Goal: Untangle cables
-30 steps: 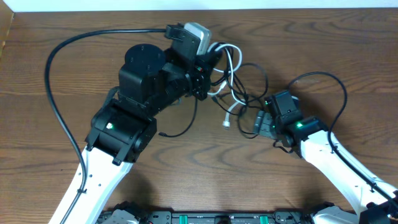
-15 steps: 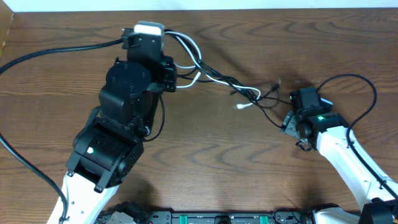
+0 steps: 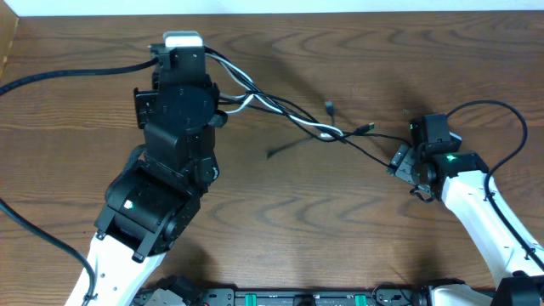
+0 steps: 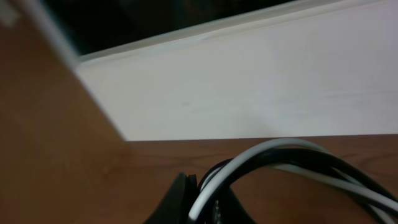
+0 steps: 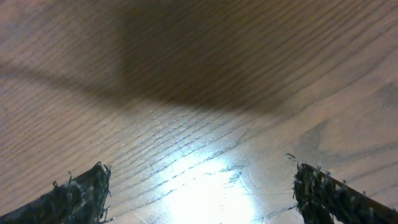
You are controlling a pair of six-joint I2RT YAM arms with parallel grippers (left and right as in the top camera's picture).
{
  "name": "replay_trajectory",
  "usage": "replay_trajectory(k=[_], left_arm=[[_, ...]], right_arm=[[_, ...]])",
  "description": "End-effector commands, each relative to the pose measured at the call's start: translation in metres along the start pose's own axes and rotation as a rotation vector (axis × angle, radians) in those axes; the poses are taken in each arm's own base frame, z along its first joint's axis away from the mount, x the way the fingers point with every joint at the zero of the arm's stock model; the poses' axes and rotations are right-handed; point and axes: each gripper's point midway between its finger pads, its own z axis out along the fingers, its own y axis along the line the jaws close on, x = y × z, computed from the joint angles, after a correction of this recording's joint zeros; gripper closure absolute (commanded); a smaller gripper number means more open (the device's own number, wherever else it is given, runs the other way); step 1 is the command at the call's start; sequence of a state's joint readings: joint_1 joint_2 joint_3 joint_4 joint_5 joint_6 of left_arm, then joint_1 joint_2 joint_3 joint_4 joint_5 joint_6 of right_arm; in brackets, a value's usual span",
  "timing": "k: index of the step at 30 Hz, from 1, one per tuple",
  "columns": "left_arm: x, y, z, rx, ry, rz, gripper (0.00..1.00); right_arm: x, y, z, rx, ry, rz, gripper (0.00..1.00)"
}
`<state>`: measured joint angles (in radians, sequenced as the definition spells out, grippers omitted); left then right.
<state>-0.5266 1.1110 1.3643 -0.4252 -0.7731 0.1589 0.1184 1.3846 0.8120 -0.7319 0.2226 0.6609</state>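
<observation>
The cables, one white (image 3: 255, 100) and several black (image 3: 374, 146), stretch in a twisted bundle across the back middle of the table. My left gripper (image 3: 202, 56) is shut on their left end. In the left wrist view the white cable (image 4: 261, 155) and the black cables (image 4: 336, 171) arch up out of my left gripper (image 4: 200, 196) and off to the right. Small plug ends (image 3: 329, 106) stick out near the crossing. My right gripper (image 3: 401, 161) stands open just right of the black cables' ends. Only bare wood lies between the fingers of my right gripper (image 5: 202, 196).
A thick black arm wire (image 3: 68, 72) sweeps over the left of the wooden table (image 3: 289, 221). The right arm's own wire (image 3: 510, 119) loops at the right edge. A white wall strip (image 3: 340, 7) runs along the back.
My left arm swung left and back, drawing the heaped cables out into a long stretched line. My right gripper slid right, away from the tangle.
</observation>
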Motion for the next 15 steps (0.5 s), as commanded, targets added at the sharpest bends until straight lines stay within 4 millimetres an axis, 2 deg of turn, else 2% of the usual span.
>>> replay_trajectory(k=[1,15], left_arm=[[-0.005,0.096,-0.019,-0.421,0.014,-0.049,0.92],[0.013,0.131,-0.014,-0.542,0.083,-0.026,0.92]], right_arm=[[-0.01,-0.049,0.009,0.186,-0.04,0.066,0.06],[-0.01,-0.087,0.011,0.255,0.011,0.179,0.05]])
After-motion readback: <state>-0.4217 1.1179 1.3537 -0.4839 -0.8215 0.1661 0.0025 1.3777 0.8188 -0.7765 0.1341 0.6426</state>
